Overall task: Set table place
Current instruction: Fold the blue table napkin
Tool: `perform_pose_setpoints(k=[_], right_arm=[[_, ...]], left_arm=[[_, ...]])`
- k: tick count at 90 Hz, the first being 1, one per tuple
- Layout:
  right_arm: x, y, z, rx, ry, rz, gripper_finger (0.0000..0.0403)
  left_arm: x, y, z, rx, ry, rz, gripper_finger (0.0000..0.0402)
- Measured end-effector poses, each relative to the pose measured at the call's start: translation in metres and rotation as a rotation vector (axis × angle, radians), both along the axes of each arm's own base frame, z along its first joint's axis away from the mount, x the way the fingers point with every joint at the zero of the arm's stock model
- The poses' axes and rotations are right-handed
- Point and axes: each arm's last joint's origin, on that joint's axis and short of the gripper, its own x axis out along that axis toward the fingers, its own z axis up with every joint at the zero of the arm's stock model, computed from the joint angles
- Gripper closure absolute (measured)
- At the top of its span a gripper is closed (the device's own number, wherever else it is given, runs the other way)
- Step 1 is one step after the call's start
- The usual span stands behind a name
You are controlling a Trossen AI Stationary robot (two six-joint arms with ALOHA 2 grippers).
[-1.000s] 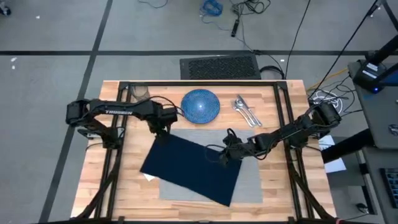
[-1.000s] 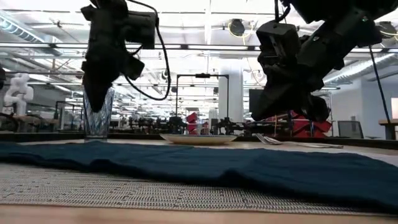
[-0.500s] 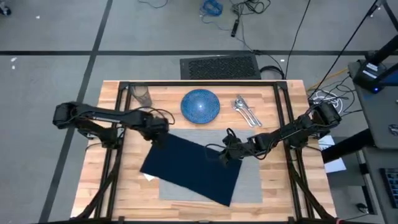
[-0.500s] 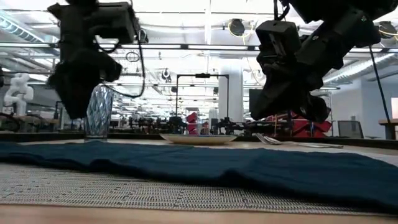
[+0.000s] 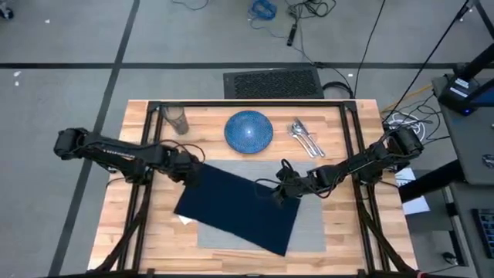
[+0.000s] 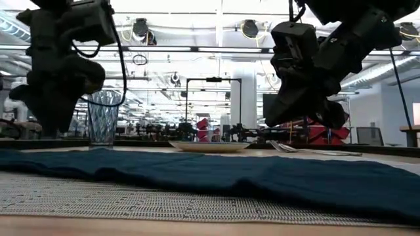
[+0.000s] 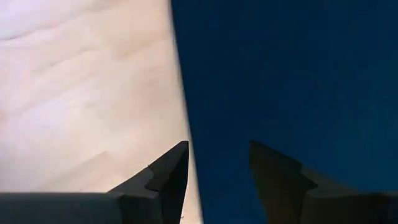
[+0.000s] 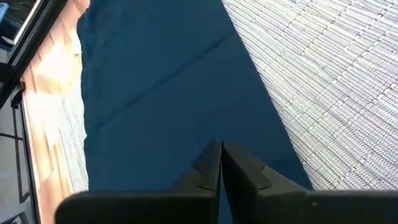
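Note:
A navy napkin (image 5: pixel 239 205) lies spread flat and askew on the grey woven placemat (image 5: pixel 310 225), its left part reaching onto the wooden table (image 5: pixel 154 232). My left gripper (image 5: pixel 190 173) hovers open over the napkin's far left edge (image 7: pixel 186 93); one finger is over wood, the other over cloth. My right gripper (image 5: pixel 279 191) is shut and hangs just above the napkin's right corner (image 8: pixel 261 124). At the table's far side stand a blue plate (image 5: pixel 248 130), silver cutlery (image 5: pixel 305 137) and a clear glass (image 5: pixel 176 119).
The black metal frame (image 5: pixel 247 103) edges the table, with rails running down both sides. The glass (image 6: pixel 104 118) stands just beyond my left arm. Bare wood lies left of the napkin and along the near edge.
My left gripper has moved from beside the plate toward the table's left and near edges, sinking a little, and is now at the napkin's far left edge. The napkin has not moved.

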Motion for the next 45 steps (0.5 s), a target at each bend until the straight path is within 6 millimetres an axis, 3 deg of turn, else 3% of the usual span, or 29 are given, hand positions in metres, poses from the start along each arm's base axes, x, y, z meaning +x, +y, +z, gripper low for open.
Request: perform_pose_setpoints(k=[34, 45], right_arm=[[0.0, 0.001, 0.0, 0.004, 0.007, 0.025, 0.0403], [0.0, 0.001, 0.0, 0.003, 0.007, 0.026, 0.0403]], left_arm=[[-0.012, -0.008, -0.022, 0.003, 0.056, 0.029, 0.0252], [-0.008, -0.012, -0.026, -0.014, -0.017, 0.027, 0.0252]])
